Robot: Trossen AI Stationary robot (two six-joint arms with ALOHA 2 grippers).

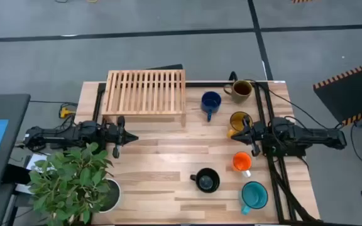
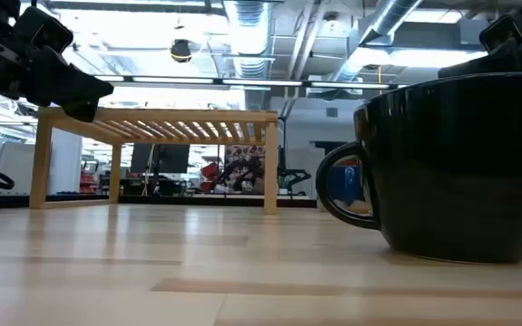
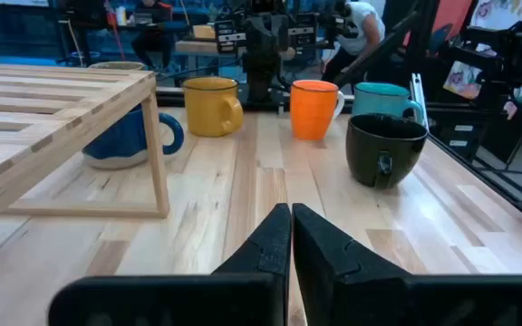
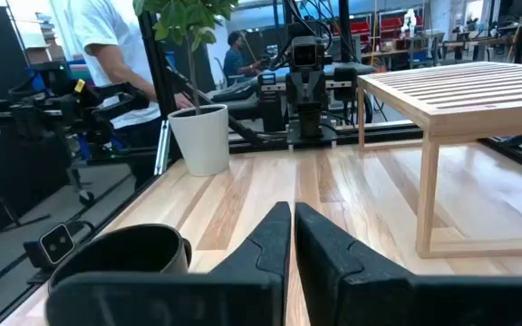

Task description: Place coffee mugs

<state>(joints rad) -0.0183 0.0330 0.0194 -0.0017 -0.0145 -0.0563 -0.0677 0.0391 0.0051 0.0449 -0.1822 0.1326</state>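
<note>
Six mugs stand on their bases on the right half of the wooden table: dark blue point(image 1: 211, 102), olive-brown point(image 1: 242, 90), yellow point(image 1: 239, 120), orange point(image 1: 242, 162), black point(image 1: 206, 180) and teal point(image 1: 254, 195). My left gripper point(image 1: 117, 135) is shut and sits at the table's left, in front of the slatted wooden rack point(image 1: 146, 93), pointing right at the mugs. Its wrist view shows its closed fingers point(image 3: 290, 237) with blue point(image 3: 134, 140), yellow point(image 3: 211, 106), orange point(image 3: 314, 109), teal point(image 3: 383, 95) and black point(image 3: 386, 149) mugs ahead. My right gripper point(image 1: 251, 135) is shut between the yellow and orange mugs, touching neither.
The rack point(image 2: 157, 122) stands on legs at the far left of the table. A leafy plant in a white pot point(image 1: 109, 194) fills the near left corner. The black mug point(image 2: 460, 172) looms close in the low view. Bare wood lies between the two grippers.
</note>
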